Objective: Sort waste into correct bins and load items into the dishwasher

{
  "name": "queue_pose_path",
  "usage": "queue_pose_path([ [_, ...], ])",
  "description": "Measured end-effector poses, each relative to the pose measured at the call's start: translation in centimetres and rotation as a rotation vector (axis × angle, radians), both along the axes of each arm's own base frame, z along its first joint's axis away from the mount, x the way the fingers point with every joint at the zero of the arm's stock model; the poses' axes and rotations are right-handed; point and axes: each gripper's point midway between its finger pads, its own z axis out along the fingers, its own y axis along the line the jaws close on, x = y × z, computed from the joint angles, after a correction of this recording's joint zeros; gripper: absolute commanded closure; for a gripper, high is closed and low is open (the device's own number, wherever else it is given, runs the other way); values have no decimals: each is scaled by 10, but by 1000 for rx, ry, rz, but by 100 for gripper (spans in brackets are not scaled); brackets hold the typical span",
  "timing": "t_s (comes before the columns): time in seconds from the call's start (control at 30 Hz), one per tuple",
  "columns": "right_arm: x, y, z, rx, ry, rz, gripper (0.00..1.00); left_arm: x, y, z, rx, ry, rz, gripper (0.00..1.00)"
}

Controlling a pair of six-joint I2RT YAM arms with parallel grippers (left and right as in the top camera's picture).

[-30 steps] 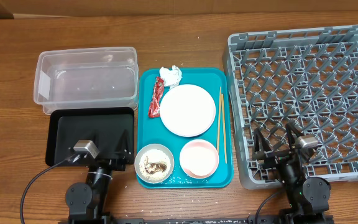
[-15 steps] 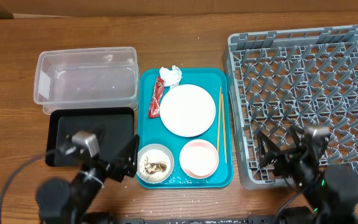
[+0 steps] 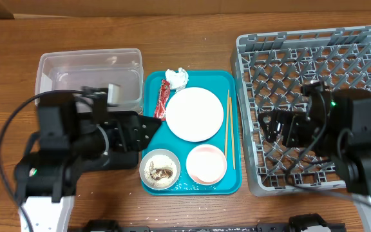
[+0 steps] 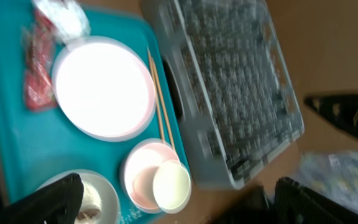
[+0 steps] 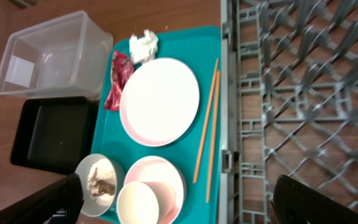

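Both arms have risen from the desk's near edge. The left pincer now hangs over the black tray and the right pincer over the dish rack, each spread wide and empty. Nothing is sorted yet: red wrapper, napkin, plate, chopsticks and bowls all lie on the teal tray, so a first pick looks imminent.

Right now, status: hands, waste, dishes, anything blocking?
Left hand open, empty, at left edge of the teal tray. Right hand open, empty, over the dish rack. Red wrapper, napkin, plate, chopsticks on tray. Nothing seen blocking.
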Motion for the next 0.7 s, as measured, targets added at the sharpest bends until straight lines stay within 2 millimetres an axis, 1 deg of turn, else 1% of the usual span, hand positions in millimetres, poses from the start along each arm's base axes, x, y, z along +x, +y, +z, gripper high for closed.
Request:
queue_pose_path([
  [0.07, 4, 2, -6, 16, 36, -14, 0, -10, -13, -20, 50, 89, -54, 0],
  [0.13, 9, 1, -9, 29, 58, -48, 0, -23, -26, -42, 141, 156, -116, 0],
  [0.23, 14, -3, -9, 38, 62, -105, 0, -38, -50, -66, 282, 189, -213, 0],
  [0.4, 19, -7, -6, 53, 53, -157, 0, -46, -88, -96, 454, 162, -310, 0],
  [0.43, 20, -7, -6, 55, 54, -163, 0, -47, -97, -105, 494, 159, -330, 0],
  [0.47, 20, -8, -6, 55, 57, -169, 0, -47, -101, -110, 517, 159, -338, 0],
  [0.5, 20, -8, -6, 56, 58, -172, 0, -48, -105, -122, 567, 167, -345, 4],
  [0.53, 20, -8, -6, 57, 60, -175, 0, -48, -107, -131, 607, 177, -341, 10],
  [0.63, 18, -8, -8, 57, 71, -181, 0, -42, -109, -157, 703, 208, -314, 24],
  [0.67, 17, -9, -8, 56, 75, -182, 0, -39, -109, -166, 729, 222, -302, 33],
  [0.7, 16, -9, -9, 56, 79, -182, 0, -35, -109, -175, 748, 239, -288, 51],
])
